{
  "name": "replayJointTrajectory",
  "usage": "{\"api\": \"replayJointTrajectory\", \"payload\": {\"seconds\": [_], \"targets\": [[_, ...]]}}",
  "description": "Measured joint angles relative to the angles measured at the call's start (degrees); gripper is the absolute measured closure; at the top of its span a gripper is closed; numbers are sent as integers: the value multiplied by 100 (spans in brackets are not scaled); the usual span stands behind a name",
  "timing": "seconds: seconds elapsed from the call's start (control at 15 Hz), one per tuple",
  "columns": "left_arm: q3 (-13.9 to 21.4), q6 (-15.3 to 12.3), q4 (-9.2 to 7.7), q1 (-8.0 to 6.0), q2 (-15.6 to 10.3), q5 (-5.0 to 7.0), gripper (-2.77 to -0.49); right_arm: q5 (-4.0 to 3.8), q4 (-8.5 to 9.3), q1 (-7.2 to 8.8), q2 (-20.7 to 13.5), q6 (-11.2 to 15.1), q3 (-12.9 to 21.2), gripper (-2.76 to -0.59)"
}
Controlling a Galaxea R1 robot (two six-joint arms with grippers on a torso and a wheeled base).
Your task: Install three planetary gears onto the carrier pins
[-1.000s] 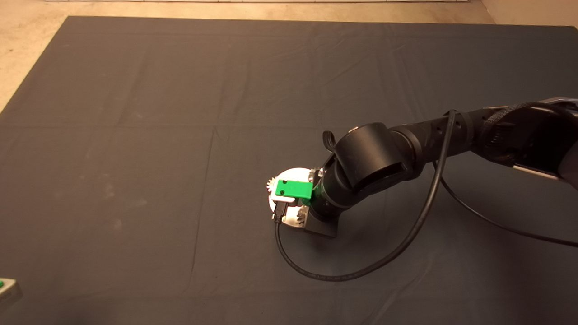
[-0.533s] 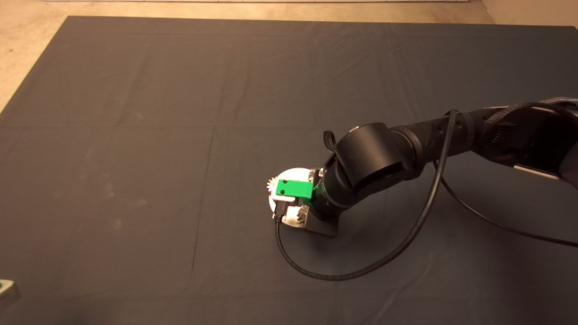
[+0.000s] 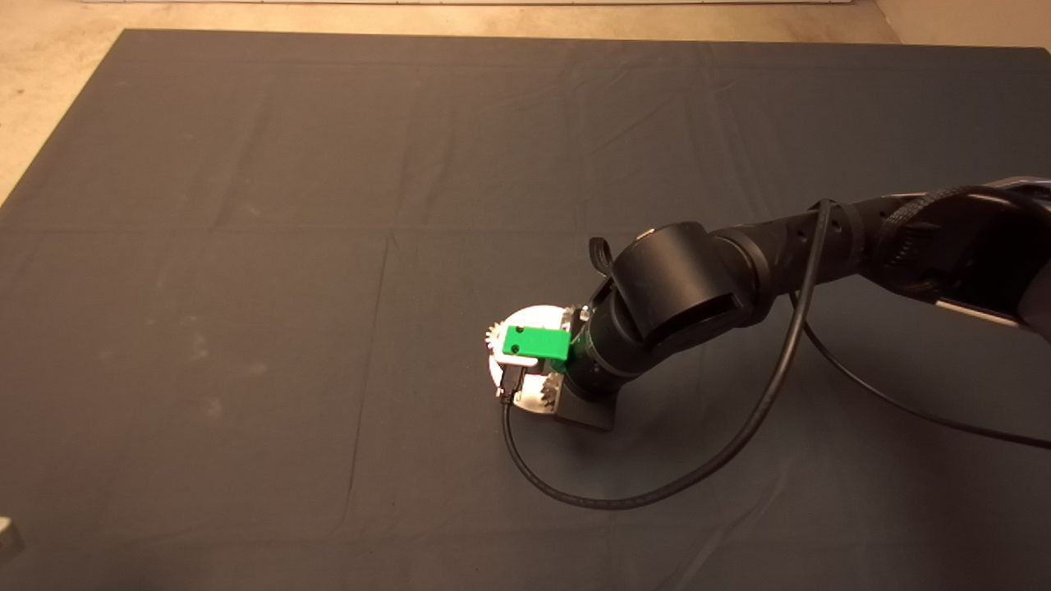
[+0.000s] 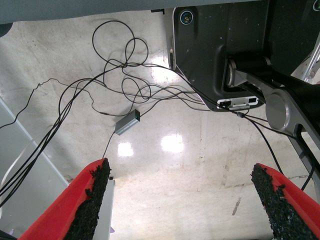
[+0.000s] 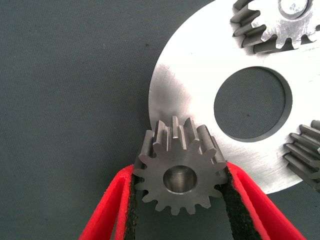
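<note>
In the right wrist view my right gripper (image 5: 179,172) is shut on a dark toothed planetary gear (image 5: 175,150), held flat over the rim of the round white carrier disc (image 5: 195,65). A second gear (image 5: 275,22) sits on the disc with a silvery pin end (image 5: 292,6) in its centre. A third gear (image 5: 307,152) sits at the disc's other side. The pin beneath the held gear is hidden. From above, the right gripper (image 3: 534,361) covers most of the disc (image 3: 534,316). My left gripper (image 4: 182,170) is open and parked off the mat's lower left.
A black cable (image 3: 657,488) loops above the mat in front of the right arm (image 3: 681,287). The left wrist view shows floor with tangled wires (image 4: 125,85) and a dark robot base (image 4: 225,50).
The left gripper's corner at the lower left edge has slid further out of the head view. The right arm and the held gear have barely moved.
</note>
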Motion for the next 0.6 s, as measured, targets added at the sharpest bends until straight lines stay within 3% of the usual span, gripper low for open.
{"api": "replayJointTrajectory", "payload": {"seconds": [0.6], "targets": [[0, 242, -4, -13, -267, 0, -202, 48, 0, 2, -85, -38, -7, -104]]}}
